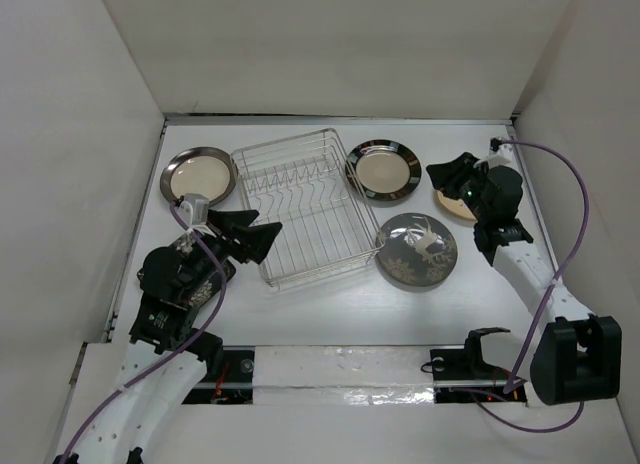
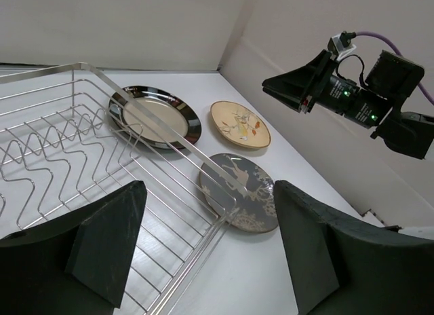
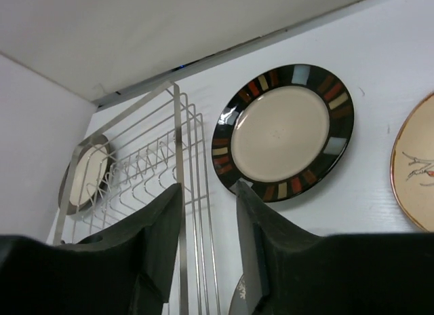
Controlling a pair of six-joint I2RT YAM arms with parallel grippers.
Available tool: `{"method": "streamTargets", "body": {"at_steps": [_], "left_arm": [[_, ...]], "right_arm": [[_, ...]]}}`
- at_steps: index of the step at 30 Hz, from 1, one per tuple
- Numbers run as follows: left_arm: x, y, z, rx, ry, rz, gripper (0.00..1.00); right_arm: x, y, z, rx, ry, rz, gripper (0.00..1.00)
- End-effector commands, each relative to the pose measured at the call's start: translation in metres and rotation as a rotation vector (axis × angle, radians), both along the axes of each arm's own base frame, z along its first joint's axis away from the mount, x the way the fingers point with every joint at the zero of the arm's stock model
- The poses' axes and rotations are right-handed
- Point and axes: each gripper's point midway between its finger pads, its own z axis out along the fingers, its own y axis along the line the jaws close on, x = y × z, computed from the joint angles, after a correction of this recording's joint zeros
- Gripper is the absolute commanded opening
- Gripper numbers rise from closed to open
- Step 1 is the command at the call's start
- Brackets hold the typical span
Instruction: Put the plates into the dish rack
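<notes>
The silver wire dish rack (image 1: pixel 300 209) stands mid-table with no plate in it. The silver-rimmed cream plate (image 1: pixel 198 176) lies flat to its left. The black-rimmed plate (image 1: pixel 383 169) lies at its right. The dark grey floral plate (image 1: pixel 416 250) lies nearer. The tan bird plate (image 1: pixel 455 206) is partly hidden under my right gripper (image 1: pixel 447 176), which is open, empty and raised. My left gripper (image 1: pixel 256 232) is open and empty above the rack's near left corner. A dark patterned plate (image 1: pixel 203 274) shows partly beneath my left arm.
White walls close in the table on the left, back and right. In the left wrist view the rack's rim (image 2: pixel 169 135) runs between my fingers, with the grey plate (image 2: pixel 237 189) just beyond. In the right wrist view the rack (image 3: pixel 156 165) stands left of the black-rimmed plate (image 3: pixel 283 132).
</notes>
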Motion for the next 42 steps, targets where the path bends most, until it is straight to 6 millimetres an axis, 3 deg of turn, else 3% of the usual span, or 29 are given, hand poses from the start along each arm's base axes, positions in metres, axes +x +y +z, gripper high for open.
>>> {"method": "streamTargets", "body": {"at_steps": [1, 3, 4, 5, 6, 7, 10, 14, 15, 16, 17, 20, 22, 23, 24, 26, 28, 38, 42], "left_arm": [[-0.003, 0.004, 0.015, -0.005, -0.062, 0.019, 0.72], [-0.006, 0.002, 0.014, 0.007, -0.077, 0.004, 0.66], [-0.007, 0.0, 0.015, 0.01, -0.085, -0.012, 0.59], [-0.006, -0.001, 0.013, 0.015, -0.079, -0.015, 0.54], [-0.004, -0.002, 0.01, 0.021, -0.071, -0.018, 0.47], [-0.004, -0.002, 0.009, 0.033, -0.075, -0.021, 0.3], [-0.005, -0.002, 0.008, 0.048, -0.086, -0.024, 0.0], [0.003, 0.001, 0.001, 0.072, -0.062, 0.009, 0.0], [0.004, 0.002, -0.001, 0.075, -0.051, 0.019, 0.0], [0.004, 0.003, -0.001, 0.077, -0.05, 0.019, 0.0], [0.006, 0.005, -0.001, 0.079, -0.052, 0.038, 0.0], [0.012, 0.009, -0.002, 0.085, -0.039, 0.073, 0.0], [0.014, 0.009, -0.007, 0.091, -0.021, 0.073, 0.0], [0.014, 0.009, -0.007, 0.092, -0.018, 0.076, 0.0], [0.013, 0.01, -0.006, 0.091, -0.023, 0.08, 0.01], [0.014, 0.012, -0.004, 0.089, -0.03, 0.094, 0.13], [0.016, 0.013, -0.007, 0.098, -0.02, 0.102, 0.16], [0.019, 0.017, -0.01, 0.104, -0.007, 0.13, 0.13], [0.023, 0.019, -0.011, 0.108, 0.002, 0.145, 0.13]], "right_arm": [[0.01, -0.013, 0.019, 0.001, -0.055, -0.061, 0.38], [0.014, -0.012, 0.013, 0.007, -0.042, -0.058, 0.24], [0.016, -0.014, 0.012, 0.001, -0.037, -0.059, 0.19], [0.018, -0.014, 0.01, -0.006, -0.028, -0.059, 0.05], [0.02, -0.015, 0.006, -0.012, -0.016, -0.064, 0.0], [0.023, -0.017, 0.001, -0.02, -0.005, -0.074, 0.0], [0.028, -0.019, -0.009, -0.017, 0.012, -0.09, 0.0], [0.036, -0.039, -0.029, -0.056, 0.084, -0.202, 0.0], [0.041, -0.052, -0.043, -0.078, 0.129, -0.27, 0.09], [0.041, -0.056, -0.045, -0.08, 0.137, -0.294, 0.09], [0.046, -0.058, -0.06, -0.09, 0.179, -0.309, 0.26], [0.057, -0.055, -0.077, -0.093, 0.225, -0.297, 0.6], [0.068, -0.048, -0.093, -0.074, 0.259, -0.264, 0.66], [0.073, -0.042, -0.093, -0.055, 0.246, -0.243, 0.66], [0.08, -0.039, -0.107, -0.048, 0.277, -0.231, 0.66], [0.088, -0.034, -0.118, -0.035, 0.304, -0.227, 0.66], [0.095, -0.027, -0.134, -0.017, 0.342, -0.202, 0.66], [0.139, -0.01, -0.169, 0.102, 0.395, -0.174, 0.61], [0.145, 0.002, -0.183, 0.181, 0.42, -0.142, 0.56]]}}
